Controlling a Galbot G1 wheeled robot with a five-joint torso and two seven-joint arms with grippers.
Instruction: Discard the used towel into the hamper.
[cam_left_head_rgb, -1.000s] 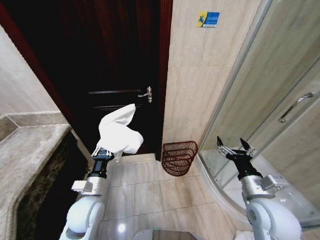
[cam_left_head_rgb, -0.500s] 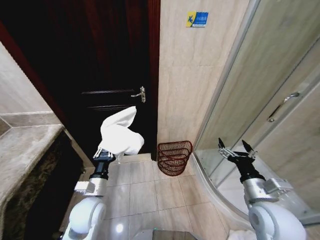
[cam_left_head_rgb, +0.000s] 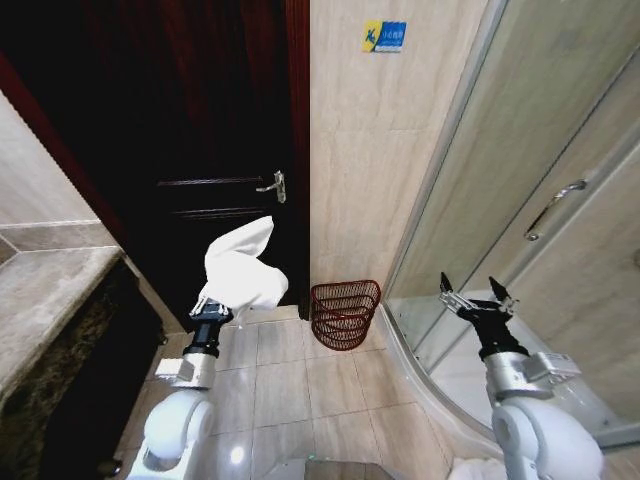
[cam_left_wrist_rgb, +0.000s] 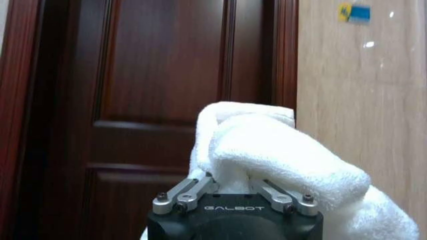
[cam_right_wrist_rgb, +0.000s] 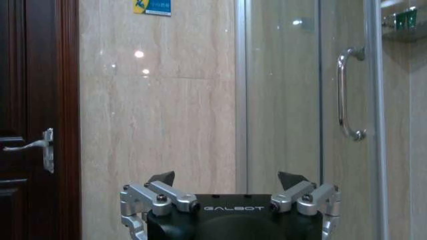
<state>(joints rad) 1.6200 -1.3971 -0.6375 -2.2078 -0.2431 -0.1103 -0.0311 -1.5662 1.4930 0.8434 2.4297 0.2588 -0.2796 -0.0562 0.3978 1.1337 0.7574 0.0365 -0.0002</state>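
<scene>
A bunched white towel is held up in front of the dark door, my left gripper shut on its lower end. The left wrist view has the towel piled over the gripper. The hamper, a dark red-brown woven basket, stands on the floor tiles at the foot of the beige wall, to the right of the towel and farther off. My right gripper is raised on the right, open, holding nothing; in the right wrist view its fingers are spread.
A dark wooden door with a metal handle is straight ahead. A curved glass shower enclosure with a bar handle takes up the right side. A stone counter lies at the left. Tiled floor lies ahead.
The whole head view has shifted: door, wall sign and hamper slid left in the picture, so the camera moved. The right arm keeps the same pose; the left gripper has moved a little lower, towel still held.
</scene>
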